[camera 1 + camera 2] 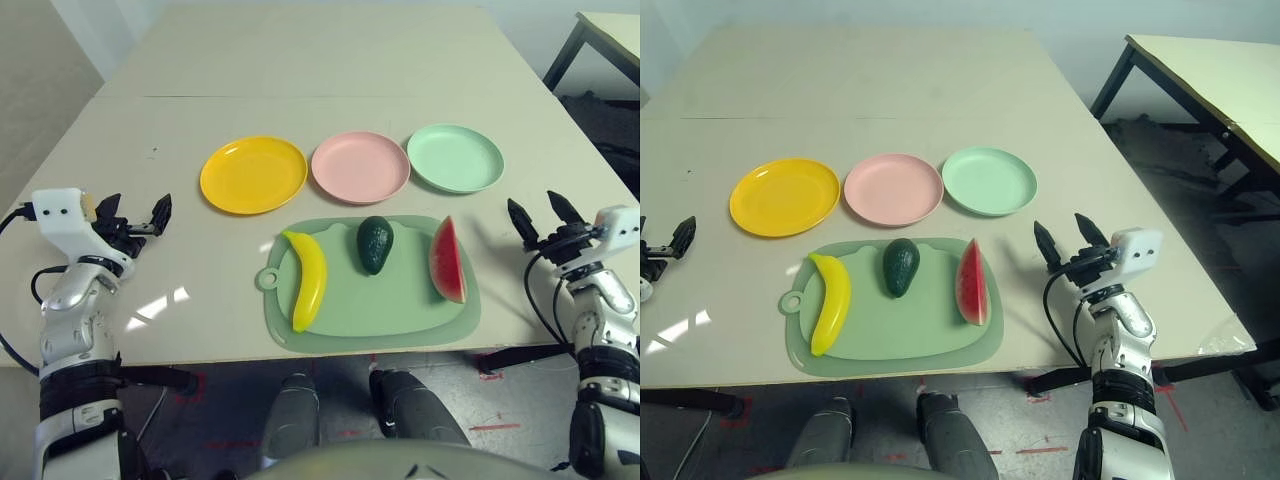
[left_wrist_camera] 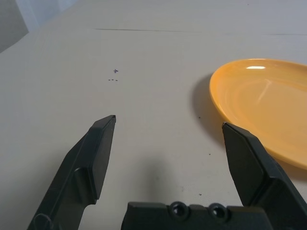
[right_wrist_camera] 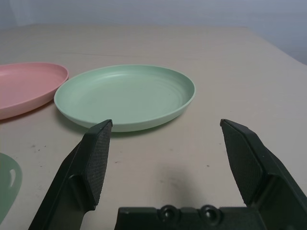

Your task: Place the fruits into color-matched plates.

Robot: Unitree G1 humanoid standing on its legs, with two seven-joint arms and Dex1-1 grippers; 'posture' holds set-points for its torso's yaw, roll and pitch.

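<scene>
All three fruits sit on the green mat (image 1: 370, 300): banana (image 1: 308, 278) at its left end, avocado (image 1: 375, 243) in the middle, watermelon wedge (image 1: 448, 260) at its right end. Beyond the mat are the yellow plate (image 1: 253, 174), pink plate (image 1: 360, 166) and mint green plate (image 1: 455, 157). Left gripper (image 1: 135, 220) hangs well left of the mat, fingers spread, holding nothing. Right gripper (image 1: 542, 215) is just right of the mat, also spread and bare.
</scene>
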